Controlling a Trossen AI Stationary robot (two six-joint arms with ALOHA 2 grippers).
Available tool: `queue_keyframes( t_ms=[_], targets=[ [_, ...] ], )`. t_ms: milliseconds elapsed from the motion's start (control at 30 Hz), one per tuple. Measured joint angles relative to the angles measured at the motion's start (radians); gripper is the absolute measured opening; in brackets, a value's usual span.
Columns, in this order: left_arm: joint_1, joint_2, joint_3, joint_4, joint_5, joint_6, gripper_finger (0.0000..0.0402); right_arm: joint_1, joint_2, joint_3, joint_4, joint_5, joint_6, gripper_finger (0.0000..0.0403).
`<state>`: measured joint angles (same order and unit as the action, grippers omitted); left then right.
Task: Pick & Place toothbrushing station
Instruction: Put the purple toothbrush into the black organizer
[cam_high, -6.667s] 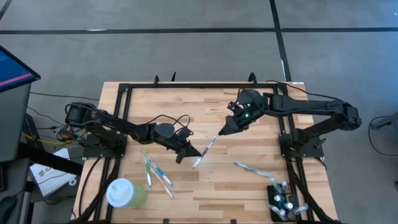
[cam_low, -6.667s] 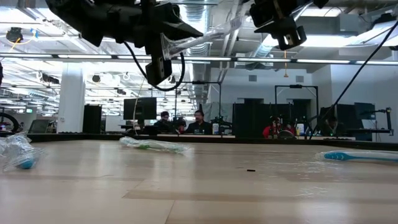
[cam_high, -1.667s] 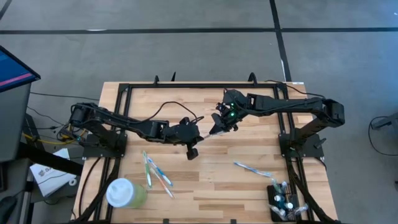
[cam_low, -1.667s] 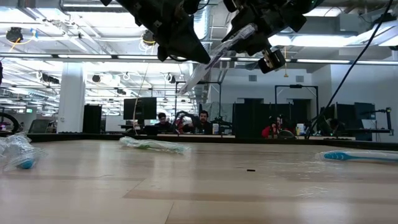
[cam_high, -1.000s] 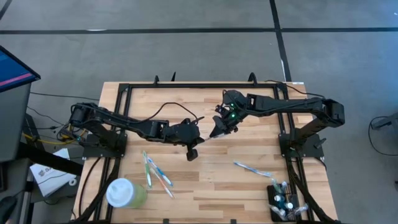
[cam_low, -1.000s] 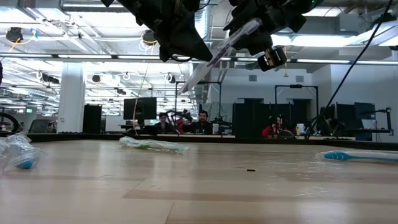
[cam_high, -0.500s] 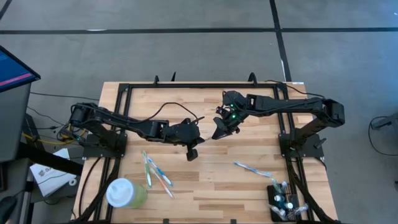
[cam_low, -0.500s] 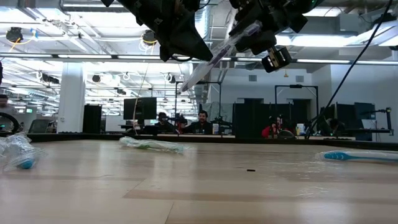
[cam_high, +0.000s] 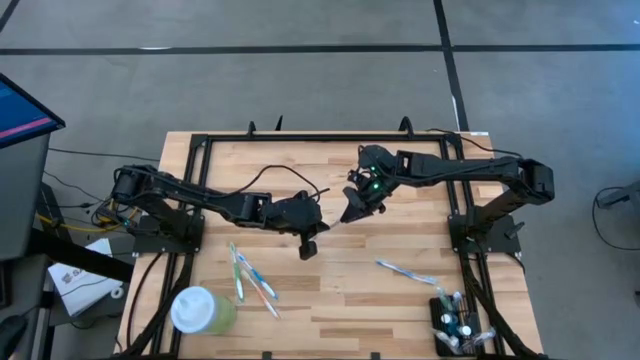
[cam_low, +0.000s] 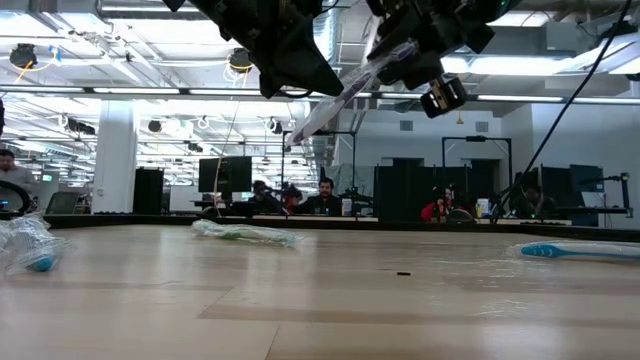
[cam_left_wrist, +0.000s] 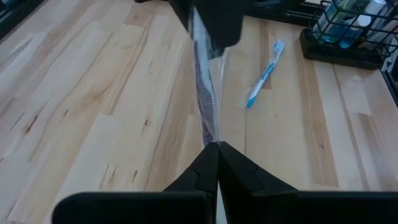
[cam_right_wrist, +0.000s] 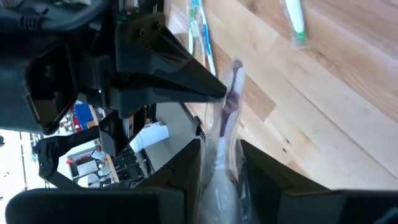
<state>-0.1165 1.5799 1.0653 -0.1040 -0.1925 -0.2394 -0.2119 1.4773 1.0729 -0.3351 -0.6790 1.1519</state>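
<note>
Both dark arms stretched toward the middle of the pale wooden plank table (cam_high: 330, 290), raised well above it. Left end effector (cam_high: 318, 226) pinched together on one end of a clear-wrapped purple toothbrush (cam_left_wrist: 205, 106); same pinch seen at (cam_left_wrist: 212, 148). Right end effector (cam_high: 347, 213) angled down from the far right side, fingers clamped on the other end of that wrapper, seen at (cam_right_wrist: 225, 163). Toothbrush spanning slantwise between the two in the low view. Small black slotted toothbrushing station (cam_high: 458, 327) standing at the table's near right corner, well apart from both arms.
</note>
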Motion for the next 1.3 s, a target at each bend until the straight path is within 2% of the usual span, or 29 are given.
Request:
queue_keyframes(
  t_ms=[267,500,667,1000,1300],
  targets=[
    [0.002,0.0,0.0,0.0,0.017,0.033,0.0,0.0,0.0,0.0,0.0,0.001,0.0,0.0096],
    [0.019,0.0,0.0,0.0,0.089,0.052,0.0,0.0,0.0,0.0,-0.001,-0.023,0.012,0.0135],
    [0.032,0.0,0.0,0.0,0.096,0.049,0.0,0.0,0.0,0.0,-0.001,-0.03,0.012,0.0153],
    [0.034,0.0,0.0,0.002,0.171,0.063,0.0,0.002,0.016,0.0,0.0,-0.07,0.01,0.0126],
    [0.034,0.0,0.0,0.003,0.173,0.063,0.0,0.026,0.066,0.002,0.046,-0.114,0.023,0.0114]
  ],
)
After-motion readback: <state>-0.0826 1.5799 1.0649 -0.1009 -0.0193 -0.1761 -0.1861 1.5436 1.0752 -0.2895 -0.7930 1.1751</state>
